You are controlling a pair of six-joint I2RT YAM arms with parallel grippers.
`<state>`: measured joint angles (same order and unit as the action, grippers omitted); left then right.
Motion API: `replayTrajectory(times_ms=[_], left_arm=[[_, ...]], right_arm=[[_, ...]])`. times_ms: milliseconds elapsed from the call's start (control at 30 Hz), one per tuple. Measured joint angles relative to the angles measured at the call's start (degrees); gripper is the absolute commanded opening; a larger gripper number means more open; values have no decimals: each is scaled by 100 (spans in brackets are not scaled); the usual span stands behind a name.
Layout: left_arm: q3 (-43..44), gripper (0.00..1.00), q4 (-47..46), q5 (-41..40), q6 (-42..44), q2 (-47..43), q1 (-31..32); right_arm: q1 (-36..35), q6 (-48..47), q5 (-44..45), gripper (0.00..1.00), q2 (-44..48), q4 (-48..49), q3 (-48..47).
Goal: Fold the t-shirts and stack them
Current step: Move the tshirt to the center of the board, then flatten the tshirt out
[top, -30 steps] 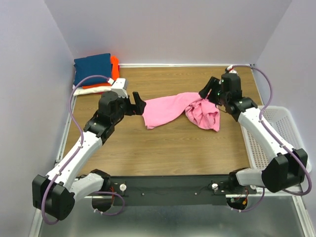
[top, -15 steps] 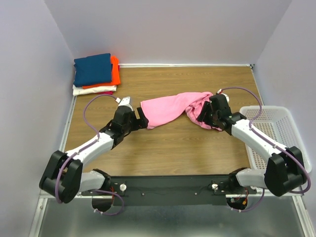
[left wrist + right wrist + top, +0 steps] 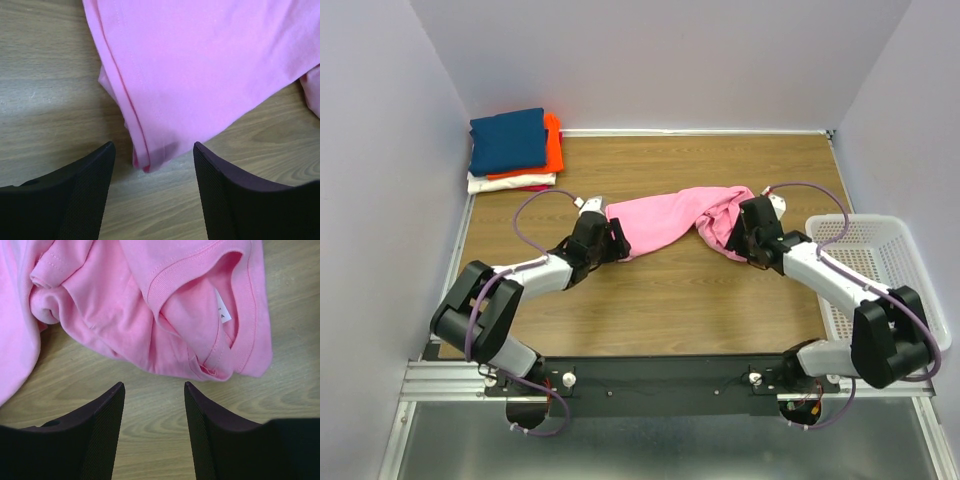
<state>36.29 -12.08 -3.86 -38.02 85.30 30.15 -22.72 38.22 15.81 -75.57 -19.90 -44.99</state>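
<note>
Lower now, left claw [image 3: 152,156] and right claw [image 3: 154,390] both spread, empty; pink t-shirt [image 3: 665,220] lies left-right, collar [image 3: 196,284] right

Shirt [image 3: 665,222] central; folded stack [image 3: 510,142] far-left corner; basket [image 3: 885,265] at right.

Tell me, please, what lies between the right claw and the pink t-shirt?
Nothing but a narrow strip of bare wooden table. The right wrist view shows it: the open right claw is just short of the pink t-shirt.
</note>
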Motion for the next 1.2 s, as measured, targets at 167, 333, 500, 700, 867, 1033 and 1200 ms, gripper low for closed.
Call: replayTrajectory(times_ms=[167, 333, 500, 700, 867, 1033, 1200], left_arm=[[162, 50, -111, -61, 2, 205, -2], [328, 33, -173, -87, 37, 435, -2], [369, 25, -149, -162, 57, 442, -2], [485, 24, -26, -214, 94, 321, -2], [643, 23, 122, -260, 133, 140, -9], [717, 22, 256, -291, 157, 13, -90], [855, 18, 520, -304, 157, -313, -273]], right_arm=[[0, 33, -4, 53, -385, 195, -57], [-11, 33, -24, 53, -909, 400, -319], [-22, 33, -22, 53, -1165, 501, -437], [-37, 33, -24, 47, -1451, 634, -549], [-61, 61, -24, 21, -1620, 695, -557], [-81, 85, -24, 0, -1596, 699, -557], [-83, 76, -22, 0, -1357, 691, -555]])
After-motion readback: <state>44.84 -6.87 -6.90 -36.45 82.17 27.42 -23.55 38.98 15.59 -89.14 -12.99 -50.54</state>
